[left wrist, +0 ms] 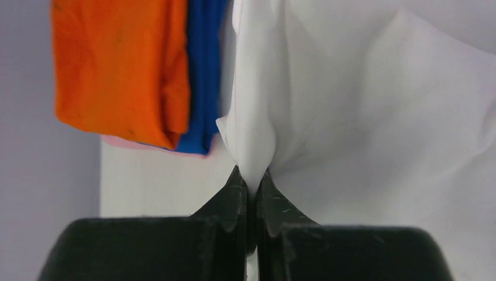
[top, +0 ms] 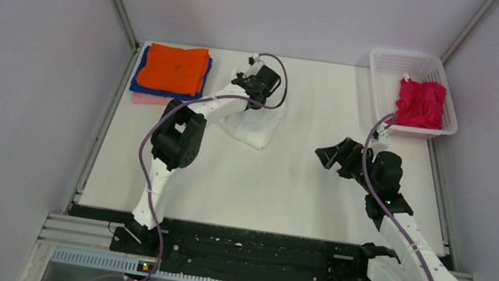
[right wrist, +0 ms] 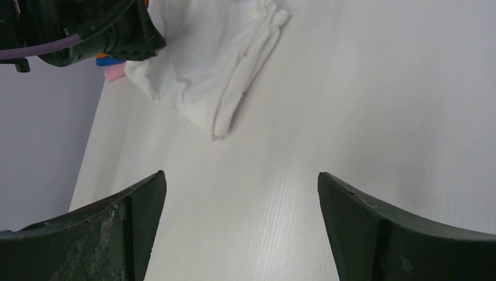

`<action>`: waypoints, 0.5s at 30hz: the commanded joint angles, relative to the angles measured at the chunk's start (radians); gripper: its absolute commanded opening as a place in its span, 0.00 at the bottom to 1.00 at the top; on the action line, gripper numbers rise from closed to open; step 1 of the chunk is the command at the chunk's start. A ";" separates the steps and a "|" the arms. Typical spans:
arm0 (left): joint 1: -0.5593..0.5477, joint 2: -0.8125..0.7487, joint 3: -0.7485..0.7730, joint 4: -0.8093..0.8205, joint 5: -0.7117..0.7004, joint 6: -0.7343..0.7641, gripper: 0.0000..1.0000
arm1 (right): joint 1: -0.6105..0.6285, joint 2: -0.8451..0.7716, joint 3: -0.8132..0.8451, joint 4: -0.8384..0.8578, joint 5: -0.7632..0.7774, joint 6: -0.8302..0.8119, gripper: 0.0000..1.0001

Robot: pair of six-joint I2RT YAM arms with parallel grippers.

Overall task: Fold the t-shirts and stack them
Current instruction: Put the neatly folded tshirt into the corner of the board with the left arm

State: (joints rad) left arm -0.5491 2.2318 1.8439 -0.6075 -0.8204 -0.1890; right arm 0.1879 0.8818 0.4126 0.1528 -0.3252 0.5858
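the counter [top: 299, 185] is seen to carry work that is judged to be well past halfway. at its far left corner a stack has been built: the orange t-shirt [top: 175, 68] is laid folded on top, the blue t-shirt [top: 137, 80] is tucked beneath it, and the pink t-shirt [top: 144, 99] is left showing only as an edge at the bottom. just right of that stack, near the counter's middle, the white t-shirt [top: 255, 130] is found folded into a compact bundle but not yet placed on the stack; only plain white cloth is shown. in the basket [top: 393, 57] at the far right corner, the magenta t-shirt [top: 420, 103] is left crumpled and unfolded, so one transfer and one full fold are judged to remain.

a ridge of the white cloth is pinched between the pressed-together fingers of the left tool [left wrist: 252, 181]. the right tool [right wrist: 241, 174] is held spread wide above bare counter, with nothing gripped, between the white bundle and the basket.

no brand, label or writing can be read on any cloth, the basket or the arms.
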 commanded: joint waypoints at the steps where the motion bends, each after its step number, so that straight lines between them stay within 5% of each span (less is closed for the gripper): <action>1: 0.048 -0.120 0.013 0.264 -0.235 0.312 0.00 | 0.010 0.011 0.001 0.032 0.031 -0.020 0.99; 9: 0.117 -0.205 -0.087 0.691 -0.243 0.682 0.00 | 0.009 0.015 0.008 0.005 0.062 -0.033 0.99; 15: 0.156 -0.237 -0.001 0.638 -0.178 0.703 0.00 | 0.009 0.004 0.005 0.003 0.072 -0.034 0.99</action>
State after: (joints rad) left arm -0.4061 2.0800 1.7729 -0.0582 -1.0103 0.4309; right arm 0.1879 0.9077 0.4057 0.1387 -0.2729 0.5674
